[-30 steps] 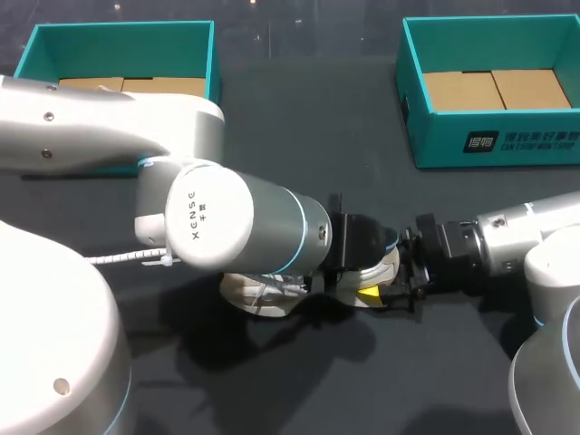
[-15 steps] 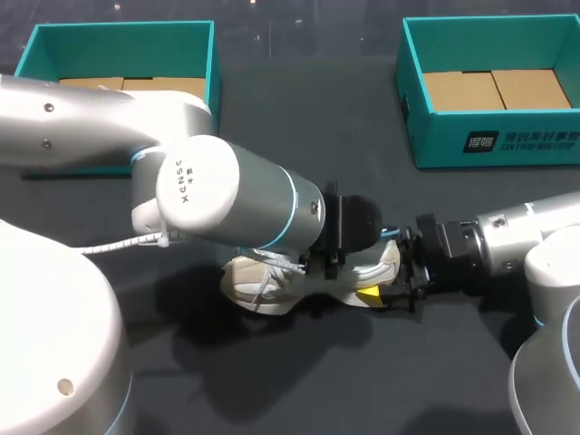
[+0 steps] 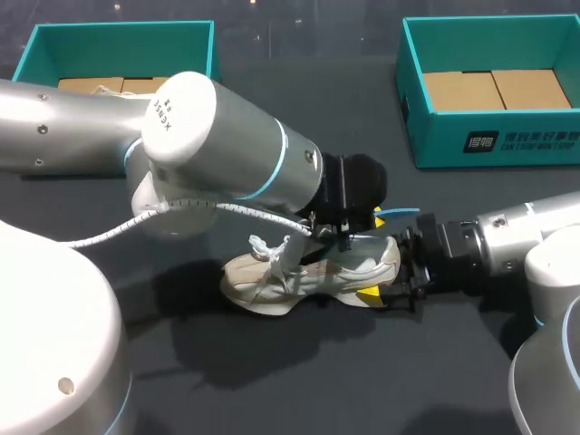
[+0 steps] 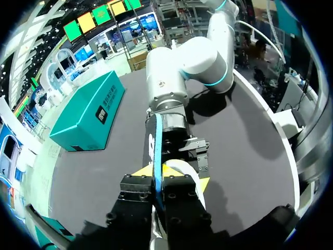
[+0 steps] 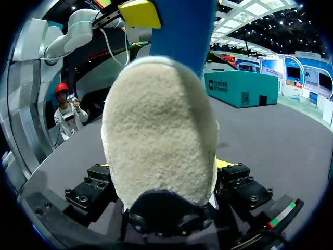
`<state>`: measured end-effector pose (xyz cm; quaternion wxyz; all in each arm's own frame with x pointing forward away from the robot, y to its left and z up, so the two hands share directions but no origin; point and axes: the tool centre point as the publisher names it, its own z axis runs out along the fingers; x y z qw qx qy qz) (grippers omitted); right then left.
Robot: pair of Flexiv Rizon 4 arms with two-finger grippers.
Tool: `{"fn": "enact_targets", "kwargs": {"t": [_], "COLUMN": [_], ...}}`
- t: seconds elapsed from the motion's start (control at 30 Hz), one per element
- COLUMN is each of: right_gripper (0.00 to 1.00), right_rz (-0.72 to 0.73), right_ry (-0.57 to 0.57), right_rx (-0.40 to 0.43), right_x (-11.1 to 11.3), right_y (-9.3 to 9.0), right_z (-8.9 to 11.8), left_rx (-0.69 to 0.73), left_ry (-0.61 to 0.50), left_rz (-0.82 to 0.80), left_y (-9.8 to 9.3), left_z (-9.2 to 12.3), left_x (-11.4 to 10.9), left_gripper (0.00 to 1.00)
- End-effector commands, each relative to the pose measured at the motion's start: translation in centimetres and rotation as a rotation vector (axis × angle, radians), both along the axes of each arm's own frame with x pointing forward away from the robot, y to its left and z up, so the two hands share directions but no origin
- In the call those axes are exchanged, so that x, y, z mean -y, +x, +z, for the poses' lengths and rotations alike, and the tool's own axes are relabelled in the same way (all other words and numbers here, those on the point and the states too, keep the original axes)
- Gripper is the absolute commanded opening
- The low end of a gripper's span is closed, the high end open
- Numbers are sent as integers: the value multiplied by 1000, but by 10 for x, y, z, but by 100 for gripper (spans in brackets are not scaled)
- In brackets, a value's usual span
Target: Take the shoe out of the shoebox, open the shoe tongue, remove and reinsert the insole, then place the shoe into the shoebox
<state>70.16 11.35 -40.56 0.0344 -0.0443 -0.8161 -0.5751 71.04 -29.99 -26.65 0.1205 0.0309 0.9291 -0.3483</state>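
Note:
A cream sneaker (image 3: 308,272) stands on its sole on the black table, toe to the left, laces loose. My right gripper (image 3: 385,272) comes in from the right and is shut on the shoe's heel, one yellow fingertip (image 3: 367,294) showing on the near side. In the right wrist view the fuzzy heel (image 5: 161,130) fills the space between its fingers. My left gripper (image 4: 155,174) hangs just above the heel, shut on the thin blue insole (image 4: 156,151), which rises out of the shoe (image 5: 182,31). Its blue end (image 3: 399,214) sticks out beside the left gripper (image 3: 349,237).
Two open teal shoeboxes with brown cardboard floors stand at the back of the table, one at the back left (image 3: 214,63), one at the back right (image 3: 507,140). My bulky left arm (image 3: 227,154) spans the table's middle above the shoe.
My left gripper has shut on the insole and risen away from the shoe, drawing the blue insole's heel end up out of it. The right gripper has kept its hold.

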Motion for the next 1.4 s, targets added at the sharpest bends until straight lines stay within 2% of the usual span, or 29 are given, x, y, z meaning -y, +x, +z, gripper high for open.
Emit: {"fn": "enact_targets", "kwargs": {"t": [0.03,0.1,0.73,0.97,1.1,1.4], "right_gripper": [0,0,0,0,0,0], "right_rz": [0,0,0,0,0,0], "right_ry": [-4,-4,-4,-4,-4,-4], "right_rx": [-1,-1,-1,-1,-1,-1], "right_x": [-2,-2,-2,-2,-2,-2], "right_y": [-1,-1,-1,-1,-1,-1], "right_z": [-1,-1,-1,-1,-1,-1], "left_rx": [-87,-117,-117,-69,-89,-89], "left_ry": [-52,-112,-112,-343,-525,-525], "left_rz": [-72,-95,-95,-171,-187,-187], "left_y": [0,-4,-4,-37,-51,-51], "left_z": [15,29,29,83,129,129], "left_x": [1,5,5,33,42,42], "left_gripper": [0,0,0,0,0,0]}}
